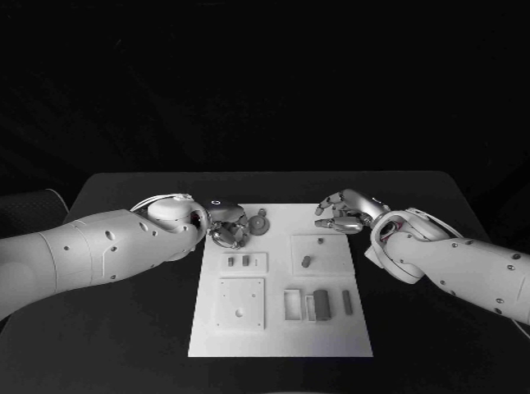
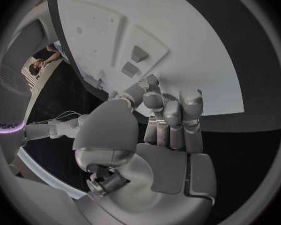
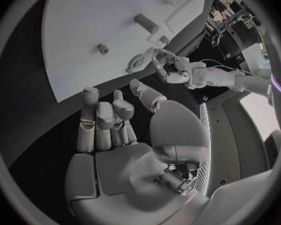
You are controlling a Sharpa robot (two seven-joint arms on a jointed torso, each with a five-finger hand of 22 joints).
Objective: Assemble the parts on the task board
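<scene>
Black counter [image 1: 135, 328], matte surface, carries one white rectangular task board [image 1: 336, 341] lying flat at its middle, long side running away from the robot, dark counter showing along every edge.

Two glossy white rounded arms with small dark screw holes, left hand [image 1: 232, 227] and right hand [image 1: 342, 211] silver, segmented

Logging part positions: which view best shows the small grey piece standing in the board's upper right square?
The head view: the grey piece stands unobstructed inside its square on the task board. The right wrist view shows it distorted. The left wrist view shows pieces I cannot match.
</scene>
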